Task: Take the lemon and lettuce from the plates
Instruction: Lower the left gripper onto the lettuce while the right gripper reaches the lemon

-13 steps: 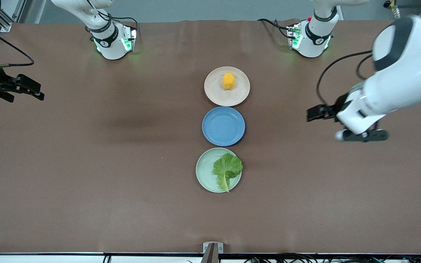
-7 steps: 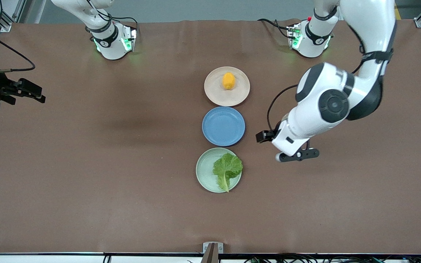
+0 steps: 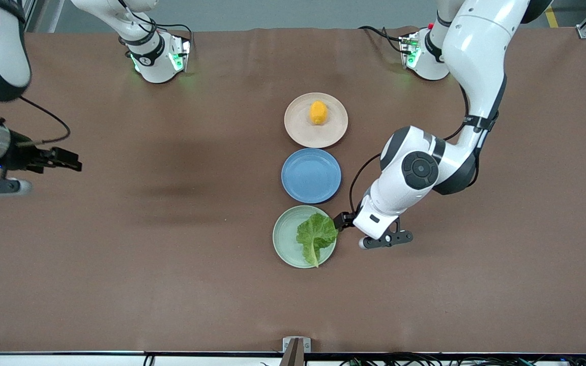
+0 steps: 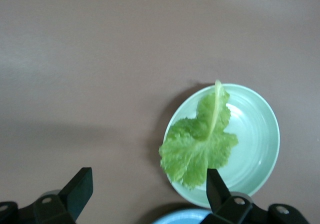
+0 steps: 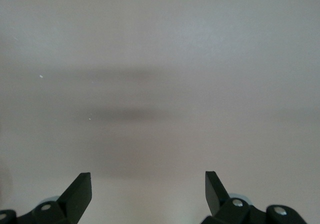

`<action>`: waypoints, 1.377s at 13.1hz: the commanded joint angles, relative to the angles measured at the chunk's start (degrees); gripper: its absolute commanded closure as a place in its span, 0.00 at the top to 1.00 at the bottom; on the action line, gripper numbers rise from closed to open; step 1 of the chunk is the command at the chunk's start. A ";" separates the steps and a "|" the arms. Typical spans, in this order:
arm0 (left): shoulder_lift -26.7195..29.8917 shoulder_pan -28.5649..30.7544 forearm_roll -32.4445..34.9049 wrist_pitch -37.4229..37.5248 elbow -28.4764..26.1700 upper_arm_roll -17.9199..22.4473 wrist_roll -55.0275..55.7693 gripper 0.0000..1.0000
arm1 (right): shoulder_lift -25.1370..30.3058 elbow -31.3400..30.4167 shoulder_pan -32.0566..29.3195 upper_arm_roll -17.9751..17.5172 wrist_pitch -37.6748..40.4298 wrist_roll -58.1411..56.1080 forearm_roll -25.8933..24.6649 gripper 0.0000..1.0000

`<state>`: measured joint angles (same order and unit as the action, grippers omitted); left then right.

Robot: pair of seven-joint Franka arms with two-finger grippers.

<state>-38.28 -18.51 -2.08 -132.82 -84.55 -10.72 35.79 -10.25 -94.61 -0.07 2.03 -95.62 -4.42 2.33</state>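
The left gripper (image 4: pixel 145 194), jaws apart, hangs over the mint plate's (image 3: pixel 284 239) edge beside the lettuce (image 3: pixel 315 235) on it, the right gripper (image 5: pixel 148 194), jaws apart, over bare counter (image 3: pixel 145 244), the lemon (image 3: pixel 318 112) on the beige plate (image 3: pixel 295 127).

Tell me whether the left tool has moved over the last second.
Yes. The left tool has swung in from the left arm's end of the table to the mint green plate, open at the edge of the lettuce.
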 commanded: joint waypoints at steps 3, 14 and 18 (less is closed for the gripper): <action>-6.10 -2.06 0.85 -7.37 1.14 0.09 3.06 1.00 | -1.01 2.15 6.99 -0.80 7.26 1.34 1.27 1.00; -10.58 -3.90 0.94 -10.71 1.49 0.00 2.97 0.76 | 4.98 -12.69 47.24 -1.24 -17.63 61.43 8.39 1.00; -11.02 -4.08 0.85 -11.06 1.58 0.00 2.97 0.64 | -4.41 -12.70 58.15 -1.07 -27.85 69.28 6.38 1.00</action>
<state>-48.33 -22.25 -2.08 -143.18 -84.04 -10.91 37.59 -10.57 -107.54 54.82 -0.08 -120.49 62.61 9.97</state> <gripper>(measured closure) 0.291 0.000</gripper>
